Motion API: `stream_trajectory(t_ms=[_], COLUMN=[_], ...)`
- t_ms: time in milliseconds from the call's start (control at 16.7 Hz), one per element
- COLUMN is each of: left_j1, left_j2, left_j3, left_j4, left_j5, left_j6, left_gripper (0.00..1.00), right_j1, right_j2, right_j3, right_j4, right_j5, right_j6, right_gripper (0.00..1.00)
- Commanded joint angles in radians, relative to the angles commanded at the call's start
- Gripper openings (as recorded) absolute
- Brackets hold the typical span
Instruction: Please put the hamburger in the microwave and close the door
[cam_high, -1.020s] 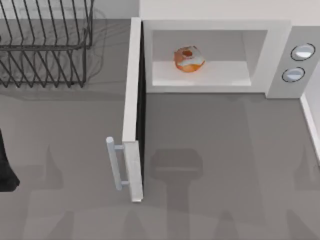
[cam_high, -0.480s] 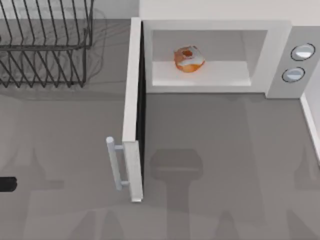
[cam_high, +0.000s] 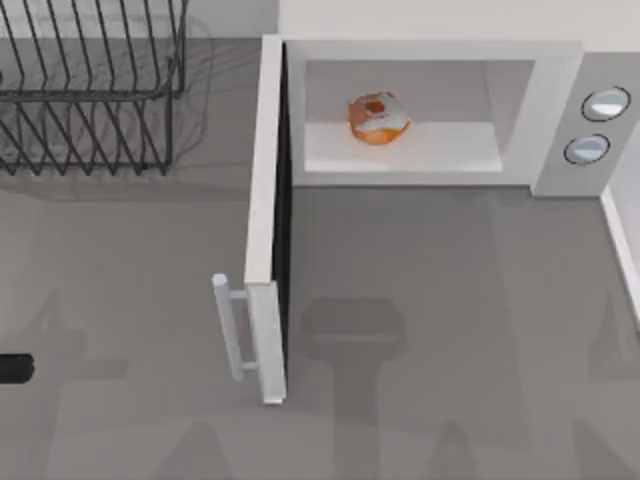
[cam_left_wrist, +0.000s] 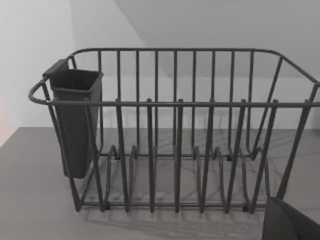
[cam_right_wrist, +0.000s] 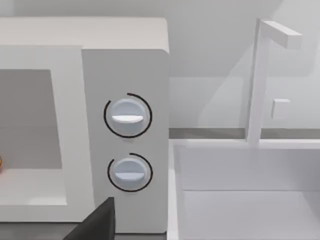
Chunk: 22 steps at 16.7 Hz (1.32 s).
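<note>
The hamburger (cam_high: 378, 118) sits on the floor of the microwave's (cam_high: 555, 100) pale cavity, left of its middle. The door (cam_high: 265, 200) stands wide open, swung out toward the table's front, with its grey bar handle (cam_high: 228, 328) on the left face. A dark stub of my left arm (cam_high: 12, 368) shows at the table's left edge, far from the door. The right wrist view faces the microwave's (cam_right_wrist: 125, 70) two knobs (cam_right_wrist: 127, 116), with a dark corner of my right gripper (cam_right_wrist: 97, 222) low in the picture.
A black wire rack (cam_high: 90, 90) stands at the back left; the left wrist view faces this rack (cam_left_wrist: 175, 140) and its dark cup holder (cam_left_wrist: 75, 120). A white basin (cam_right_wrist: 250, 170) adjoins the microwave's right side. Grey tabletop (cam_high: 450, 300) lies before the cavity.
My left arm's dark shape at the left edge has shrunk to a small stub and holds there. The hamburger and the door have not moved.
</note>
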Motion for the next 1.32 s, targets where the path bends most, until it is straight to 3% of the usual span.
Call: stream_trajectory(t_ms=[300, 660, 1020, 1320], left_j1=[-0.018, -0.176, -0.192, -0.384], left_j2=[0.017, 0.138, 0.134, 0.11], left_j3=[0.014, 0.098, 0.105, 0.181], left_j4=[0.006, 0.04, 0.028, -0.07], left_j5=[-0.018, -0.176, -0.192, -0.384], left_j6=[0.0, 0.002, 0.002, 0.001], left_gripper=[0.0, 0.0, 0.0, 0.0], right_j1=[0.0, 0.0, 0.0, 0.0], right_j2=[0.0, 0.0, 0.0, 0.0], right_j3=[0.0, 0.0, 0.0, 0.0], right_j4=[0.0, 0.0, 0.0, 0.0], right_j5=[0.0, 0.0, 0.0, 0.0], right_j6=[0.0, 0.0, 0.0, 0.0], right_gripper=[1.0, 1.0, 1.0, 1.0])
